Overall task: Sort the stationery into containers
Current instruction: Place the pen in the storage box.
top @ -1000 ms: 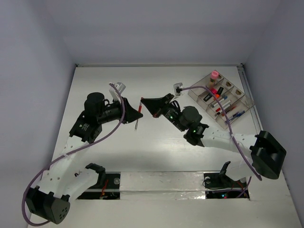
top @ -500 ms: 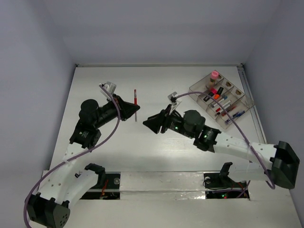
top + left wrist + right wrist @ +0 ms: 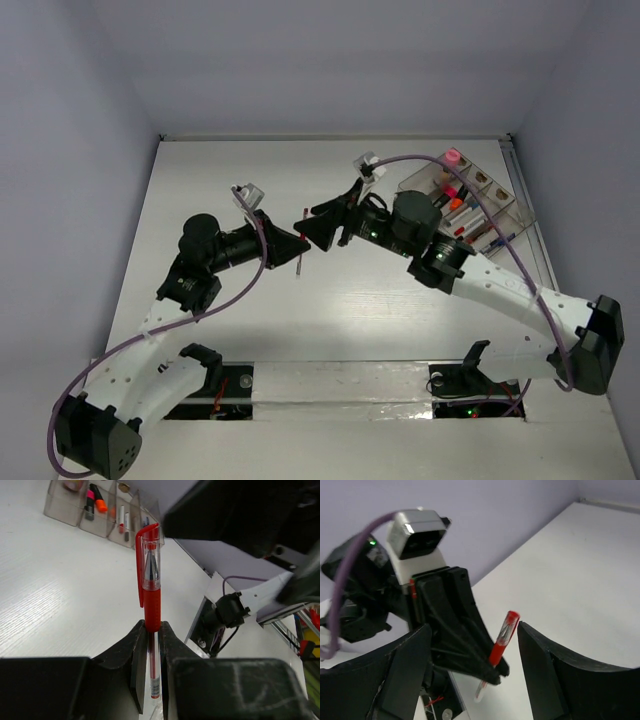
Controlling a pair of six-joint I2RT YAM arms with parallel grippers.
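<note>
A red pen (image 3: 300, 242) with a clear barrel hangs above the middle of the table, and my left gripper (image 3: 299, 250) is shut on its lower half. In the left wrist view the pen (image 3: 152, 597) stands cap end up out of the closed jaws of that gripper (image 3: 152, 626). My right gripper (image 3: 312, 226) faces it, open. In the right wrist view its fingers (image 3: 540, 655) stand either side of the pen's cap end (image 3: 502, 639) without touching it. The clear organiser tray (image 3: 503, 206) sits at the far right with pens, an orange marker and a pink-capped bottle (image 3: 453, 157) inside.
Purple cables (image 3: 480, 215) loop over both arms, the right one passing above the tray. The two arm bases and a slot with wiring (image 3: 230, 385) run along the near edge. White walls enclose the table on three sides.
My right gripper has gone from shut to open and swung back to the pen's cap end. The left gripper, still holding the pen, has shifted right and nearer.
</note>
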